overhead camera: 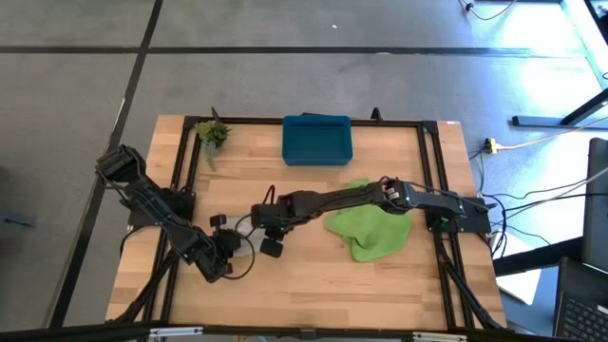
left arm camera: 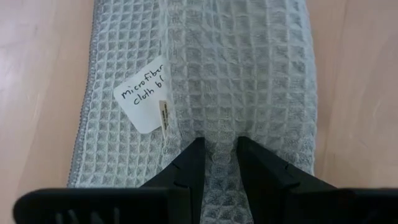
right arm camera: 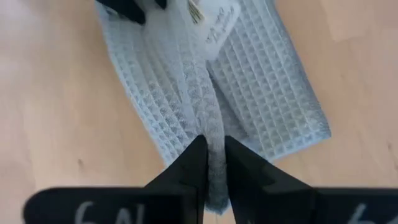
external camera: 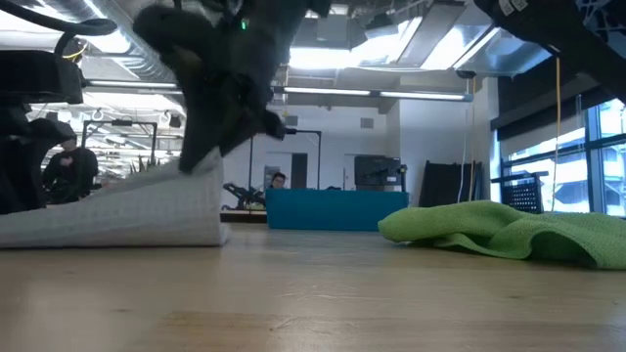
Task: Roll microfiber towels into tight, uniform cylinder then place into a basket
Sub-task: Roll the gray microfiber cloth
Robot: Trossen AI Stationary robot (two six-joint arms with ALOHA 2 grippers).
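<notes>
The light grey towel (left arm camera: 249,68) lies as a long folded strip on the wooden table between my two grippers, a white label (left arm camera: 144,99) on its top. My left gripper (left arm camera: 221,149) is shut on one end and my right gripper (right arm camera: 214,146) on the other. In the high view the left gripper (overhead camera: 228,258) and right gripper (overhead camera: 271,242) cover most of it. In the low view the grey towel (external camera: 117,210) rises at one end. The lime green towel (overhead camera: 370,233) lies crumpled under my right arm. The teal basket (overhead camera: 316,140) stands at the far edge. My left gripper pinches a raised ridge of cloth (left arm camera: 219,134) between its two fingers, at the label end of the strip. The fingers slant down and lie along the strip. The cloth around them rests flat on the table. My right gripper pinches a lengthwise fold (right arm camera: 211,124) at the opposite end, several layers bunched between the two fingers. The fingers slant down from the table's right. That end (external camera: 201,171) is lifted off the table, and the rest lies on it.
A small green plant sprig (overhead camera: 211,135) lies at the far left of the table, beside the basket. Black frame rails (overhead camera: 426,171) run along the table's sides. Bare wood shows along the near edge (overhead camera: 313,294).
</notes>
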